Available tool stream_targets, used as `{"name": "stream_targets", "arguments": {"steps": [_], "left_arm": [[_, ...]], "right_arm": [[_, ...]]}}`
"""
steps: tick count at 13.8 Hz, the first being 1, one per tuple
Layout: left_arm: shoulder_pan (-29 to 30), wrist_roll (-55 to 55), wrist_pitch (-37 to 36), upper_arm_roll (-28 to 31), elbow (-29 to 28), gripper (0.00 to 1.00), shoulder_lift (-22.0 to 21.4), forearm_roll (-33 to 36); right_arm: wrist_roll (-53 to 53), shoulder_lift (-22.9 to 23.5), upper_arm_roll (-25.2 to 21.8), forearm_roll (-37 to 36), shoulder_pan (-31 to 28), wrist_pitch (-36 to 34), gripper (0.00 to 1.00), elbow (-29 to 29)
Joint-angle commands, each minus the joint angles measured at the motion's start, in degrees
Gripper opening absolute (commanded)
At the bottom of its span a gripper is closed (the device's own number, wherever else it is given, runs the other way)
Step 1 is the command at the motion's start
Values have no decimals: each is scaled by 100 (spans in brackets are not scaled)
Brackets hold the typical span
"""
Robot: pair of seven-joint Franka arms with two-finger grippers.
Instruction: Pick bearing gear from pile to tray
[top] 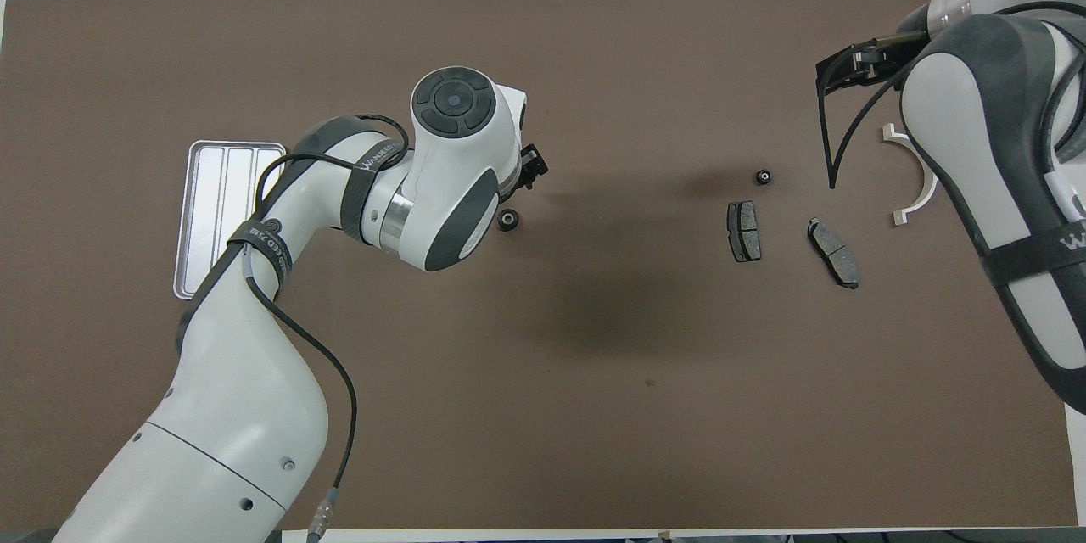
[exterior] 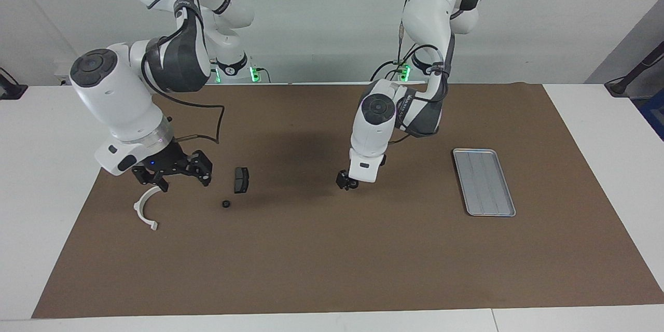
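The left gripper (exterior: 346, 182) hangs low at the small black round bearing gear (top: 508, 221) lying mid-desk on the brown mat, jaws spread and holding nothing. The flat silver-grey ridged metal tray (exterior: 484, 181) sits at the gear's three o'clock in the facing view, empty. The right gripper (exterior: 174, 171), also spread, waits over the white curved bracket (exterior: 147, 206), beside a dark grey brake pad (exterior: 241, 180). The grasp seems in hand; next calls for closing squarely on the gear, then lifting.
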Motion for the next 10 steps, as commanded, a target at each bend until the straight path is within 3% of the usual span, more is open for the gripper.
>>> {"name": "stream_targets", "arguments": {"steps": [1, 3, 6, 8, 10], "left_arm": [[-124, -45, -62, 107, 146, 100, 135, 88], [-80, -27, 78, 98, -81, 91, 126, 106], [-115, -106, 236, 89, -144, 91, 117, 18], [-133, -194, 551, 89, -398, 82, 48, 26], [-194, -220, 641, 89, -566, 81, 3, 18]], "right_arm": [[597, -90, 71, 14, -192, 163, 100, -167], [378, -125, 53, -38, -192, 241, 100, -290], [360, -99, 62, -39, -236, 715, 100, -623], [614, -151, 62, -39, -166, 1249, 100, -1131], [773, -160, 62, -39, -157, 1708, 100, -1537]]}}
